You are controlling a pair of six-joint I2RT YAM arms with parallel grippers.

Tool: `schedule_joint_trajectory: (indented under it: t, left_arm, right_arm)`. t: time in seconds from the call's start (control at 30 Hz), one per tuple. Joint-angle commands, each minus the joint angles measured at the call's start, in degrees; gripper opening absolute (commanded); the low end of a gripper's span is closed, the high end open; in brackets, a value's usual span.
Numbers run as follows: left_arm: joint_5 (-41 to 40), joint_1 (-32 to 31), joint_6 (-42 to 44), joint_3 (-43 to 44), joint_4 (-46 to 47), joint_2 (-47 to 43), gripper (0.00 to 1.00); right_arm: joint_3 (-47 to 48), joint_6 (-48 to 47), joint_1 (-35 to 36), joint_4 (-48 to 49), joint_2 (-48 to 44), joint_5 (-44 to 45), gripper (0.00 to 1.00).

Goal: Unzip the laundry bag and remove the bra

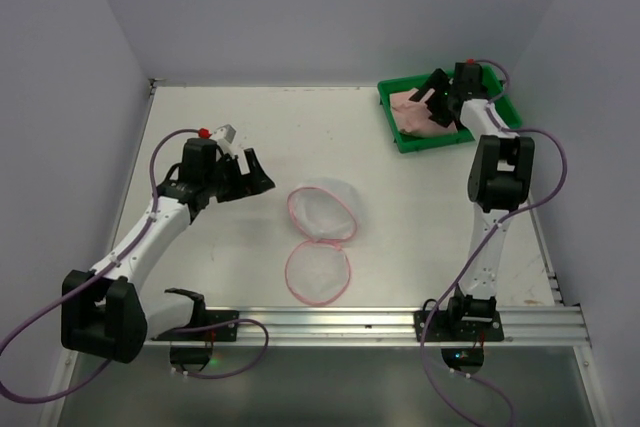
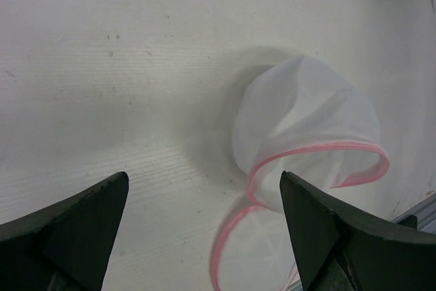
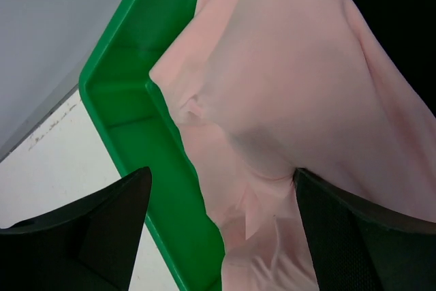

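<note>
— Where do we have the bra [image 1: 413,112]?
— It lies in the green tray [image 1: 437,143] at the far right corner of the table [image 1: 200,127], pale pink and bunched, well apart from the laundry bag [image 1: 320,239]. Our right gripper [image 3: 221,172] hangs just above it, fingers spread wide with nothing between them. We judge it is there because the tray is where the garment was meant to go
— And the bag?
— Mid-table, lying open. We see two pink-trimmed rims: one mesh half lies nearer the arm bases, and the other leans up behind it, joined where they meet. In the left wrist view we find no pink fabric through the mesh, so we take the bag to be emptied
— Why is our left gripper [image 2: 203,180] off to the side?
— It hovers beside the bag on its left, not touching it, claw wide and holding nothing. We reckon it stands clear because the bag needs no pinning now
— Any brand or label we can read?
— None. Tray, bag and bra carry no lettering we can make out, and the red cap [image 1: 204,132] on the left wrist is too small to tell
</note>
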Motion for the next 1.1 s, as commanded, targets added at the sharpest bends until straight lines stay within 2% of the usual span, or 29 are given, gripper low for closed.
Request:
schedule_joint_trajectory:
  t: [0.0, 0.13, 0.33, 0.47, 0.7, 0.77, 0.9, 0.93, 1.03, 1.07]
  left_arm:
    - [1.6, 0.8, 2.4, 3.1, -0.1, 0.5, 0.95]
    - [2.0, 1.0, 2.7, 4.4, -0.5, 0.1, 0.95]
    - [2.9, 1.0, 2.9, 3.5, 0.2, -0.8, 0.95]
    - [5.9, 0.9, 1.6, 0.8, 2.2, -0.7, 0.9]
    - [5.9, -1.8, 0.3, -3.7, 4.2, -2.5, 0.78]
    - [5.5, -3.0, -0.7, -5.7, 5.4, -2.8, 0.76]
    - [4.9, -5.6, -2.7, -8.0, 7.4, -2.3, 0.74]
    - [4.9, -5.7, -2.9, -8.2, 7.6, -2.1, 0.73]
    - [4.5, -5.7, -2.9, -7.8, 7.0, -1.9, 0.69]
    - [4.3, -5.7, -2.8, -7.0, 6.7, -1.7, 0.68]
  right_arm:
    - [-3.3, -0.8, 0.0, 2.1, -6.7, -0.2, 0.87]
    - [-10.6, -5.8, 0.9, 8.1, -17.9, -1.0, 0.89]
    - [-22.5, -11.5, 7.5, 7.4, -34.1, 0.8, 0.9]
    - [-31.9, -15.5, 17.6, 5.9, -45.3, 3.0, 0.89]
    - [-45.4, -16.6, 34.8, 2.9, -54.1, 3.1, 0.86]
    - [-47.5, -15.3, 38.7, 4.5, -54.6, 3.2, 0.82]
    - [-48.7, -13.1, 40.9, 5.1, -50.4, 3.1, 0.73]
    - [-48.8, -12.7, 41.0, 6.0, -47.9, 3.4, 0.71]
    - [-47.6, -11.9, 41.0, 6.4, -41.2, 5.4, 0.57]
    - [-46.7, -11.8, 40.8, 6.2, -39.1, 5.8, 0.56]
